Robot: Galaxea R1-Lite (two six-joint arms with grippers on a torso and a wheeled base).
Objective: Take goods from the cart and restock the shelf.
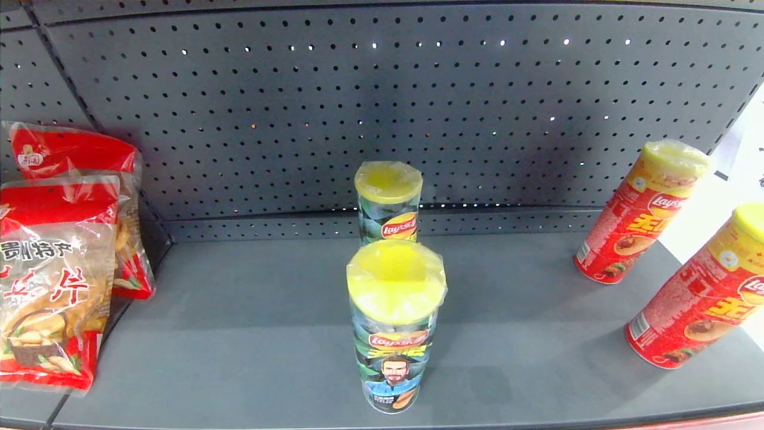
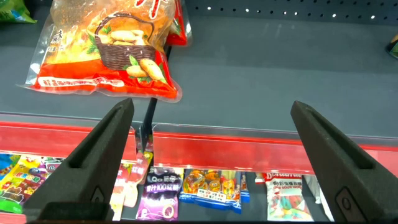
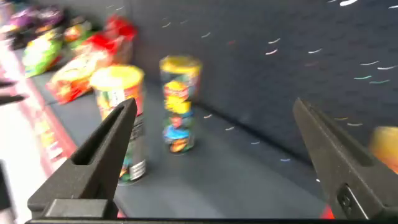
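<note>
Front green chip canister: upright mid-shelf, rear green canister aligned behind. Red canisters: stood at right. Left gripper, right gripper: fingers spread, nothing held. Next goods are best set upright, rows kept.

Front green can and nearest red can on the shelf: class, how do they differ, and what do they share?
The front green can wears a dark wrap with a portrait; the nearest red can shows food on red. The front green can stands at the middle of the shelf, the nearest red can at its right end. Both are tubes with yellow lids.
</note>
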